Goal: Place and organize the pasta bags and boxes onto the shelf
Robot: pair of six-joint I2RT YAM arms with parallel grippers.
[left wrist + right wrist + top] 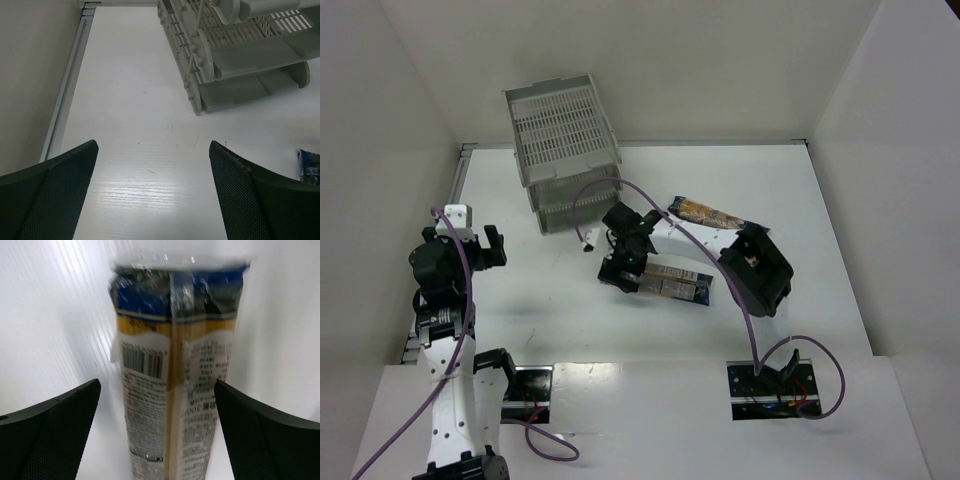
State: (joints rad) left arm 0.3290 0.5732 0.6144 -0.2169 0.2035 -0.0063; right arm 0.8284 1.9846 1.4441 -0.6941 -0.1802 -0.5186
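right fingers straddling a pasta packet, no contact yet

obs: right fingers (55,435) are spread wide, one on each side of a packet (170,390) lying flat on the counter (520,290). neither finger appears to touch the film. the packet runs lengthwise away from the fingers, its dark blue end at the far side, with the barcode and label patches just between the tips. a second packet (705,213) lies past those fingers, apart from the first. the shelf (565,150) stands beyond the first packet and to the left of the second. no third packet seen.

left fingers (260,200) are also spread, holding nothing. only bare counter lies between them, with the shelf ahead and off to their right.

handling, my judgement: a light packet. it should be stiff along its length from the dry strands inside, but those are brittle, so squeeze gently. the glossy film looks slippery and may crinkle. best hold is across the narrow width, near mid-length. from above, the fingers seem closer to one end, and a grip there could let the far end sag or swing.
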